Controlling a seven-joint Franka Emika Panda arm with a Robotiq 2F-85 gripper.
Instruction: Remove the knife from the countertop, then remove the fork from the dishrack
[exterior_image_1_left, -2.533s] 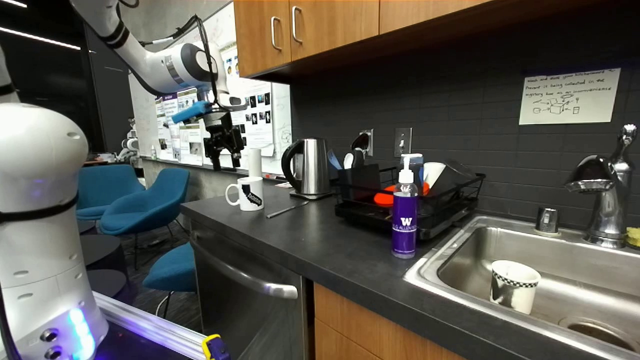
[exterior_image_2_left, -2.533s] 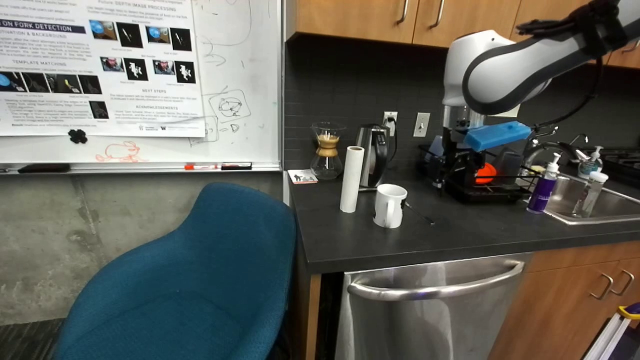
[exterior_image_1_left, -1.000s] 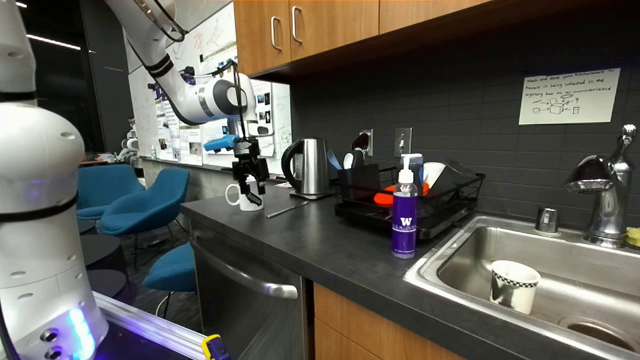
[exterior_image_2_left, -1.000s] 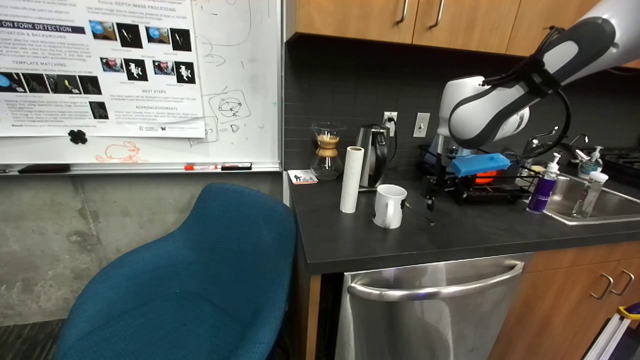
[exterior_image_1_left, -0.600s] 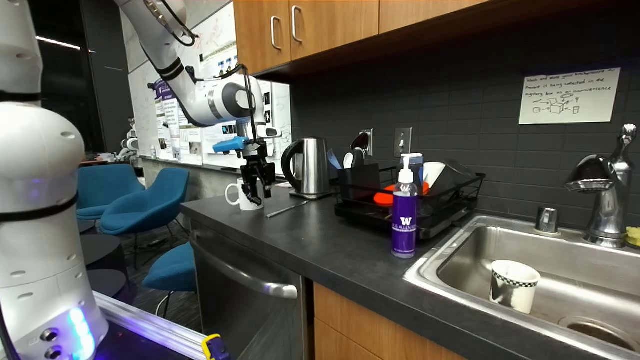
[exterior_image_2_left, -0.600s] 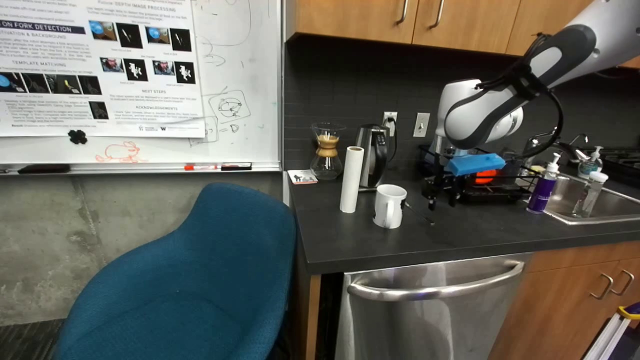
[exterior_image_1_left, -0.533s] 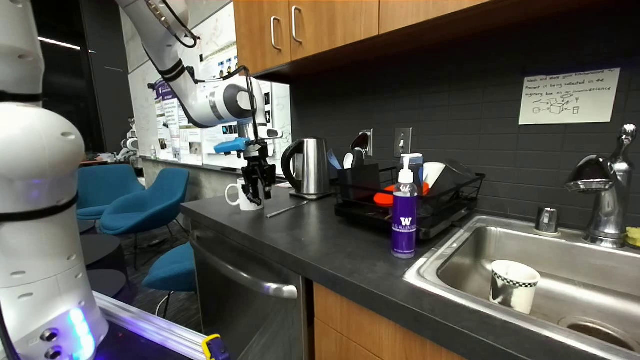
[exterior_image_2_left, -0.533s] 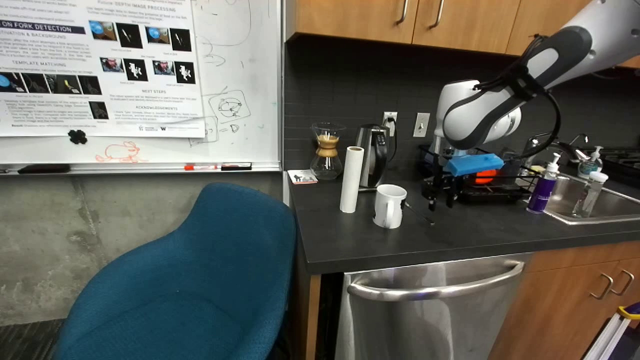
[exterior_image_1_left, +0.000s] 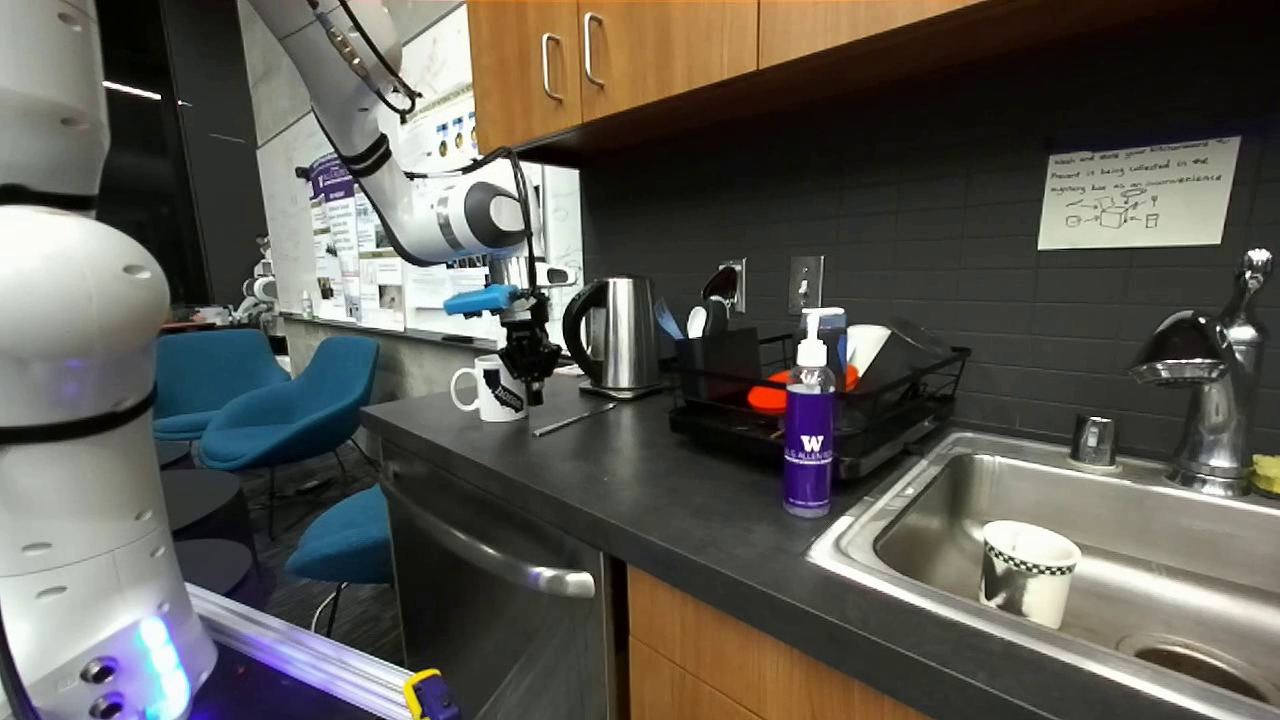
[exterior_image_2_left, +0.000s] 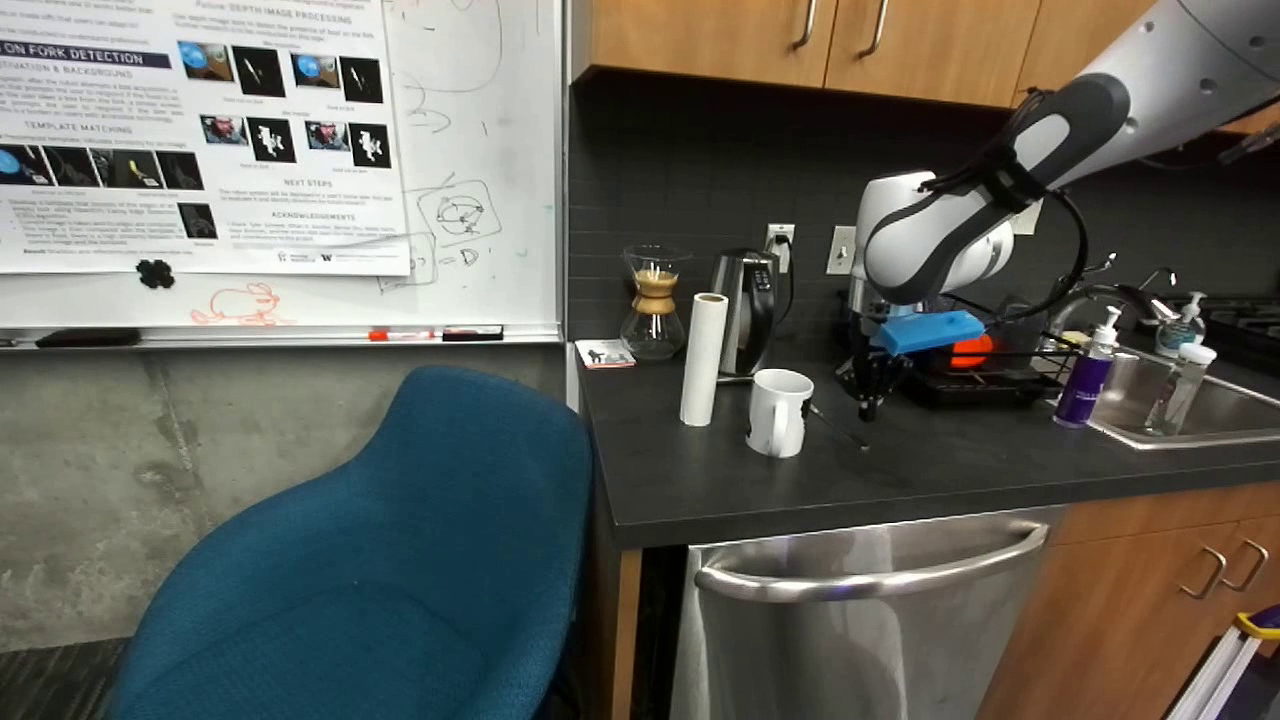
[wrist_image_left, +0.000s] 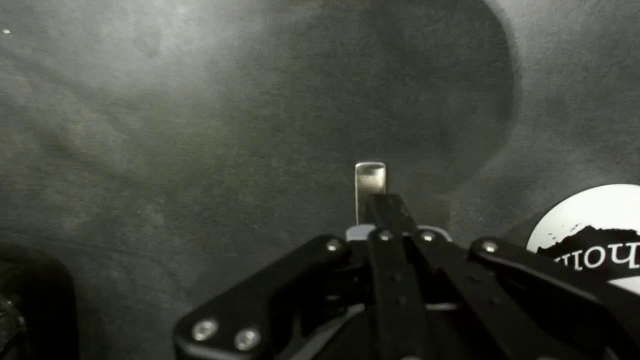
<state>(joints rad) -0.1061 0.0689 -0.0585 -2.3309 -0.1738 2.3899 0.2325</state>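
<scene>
Steel-grey, the presumed knife (exterior_image_2_left: 840, 428) is seen on the tabletop (exterior_image_2_left: 930, 462) in an exterior view; neither removal is judged done. Rightward, above it, the tool (exterior_image_2_left: 868, 411) is pointed down, clenched on nothing visible. Farther right, no fork is discerned in the dishrack (exterior_image_2_left: 985, 390); the arm (exterior_image_2_left: 1150, 92) is extended from upper right.

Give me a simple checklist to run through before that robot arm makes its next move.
1. Presumed knife, slim and metal, lying on the countertop: ok.
2. Tool open for grasping: not ok; shut, apparently empty.
3. Tool lined up with the knife: ok; they overlap in the wrist view, but the tool is still above it.
4. White mug clear of the tool: ok; a gap shows in an exterior view.
5. Fork in the dishrack: cannot tell; a blue utensil sticks up there, type unclear.
</scene>
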